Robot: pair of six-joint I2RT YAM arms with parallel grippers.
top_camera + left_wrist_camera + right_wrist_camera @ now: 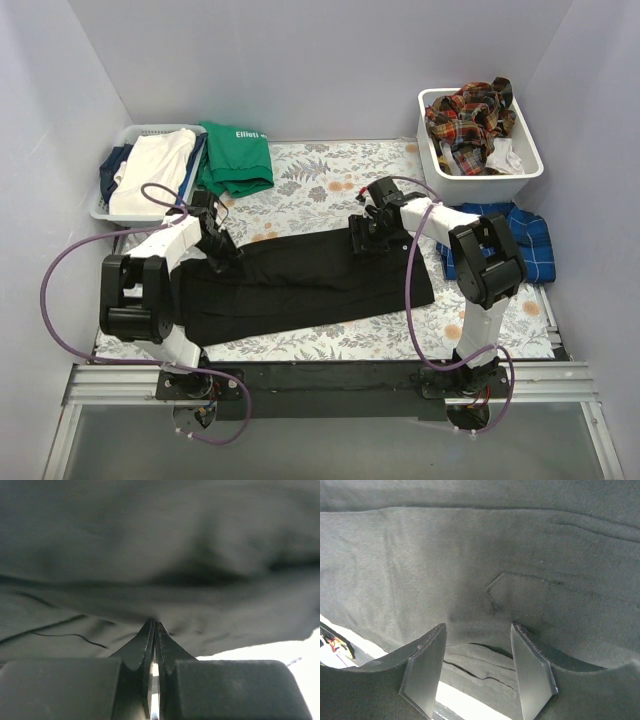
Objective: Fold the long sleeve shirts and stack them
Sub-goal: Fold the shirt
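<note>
Black shirt [300,285] lies spread on the table [330,180] between the arms. Left gripper [154,624] is pressed together, seemingly nipping a pucker at the far edge. Right gripper [479,630] stands spread over that same edge. It should bite cloth firmly before both lift evenly to fold.

1 blk shirt [300,285], 1 blue plaid shirt [530,240], 1 green top [237,160], 1 white bin [485,181], 1 basket [100,212]

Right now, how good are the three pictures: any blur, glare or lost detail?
Top view: even light, sharp, but the black shirt is a flat dark patch. Left wrist view: cloth close-up soft, white glare lower right. Right wrist view: sharper, seams visible.
</note>
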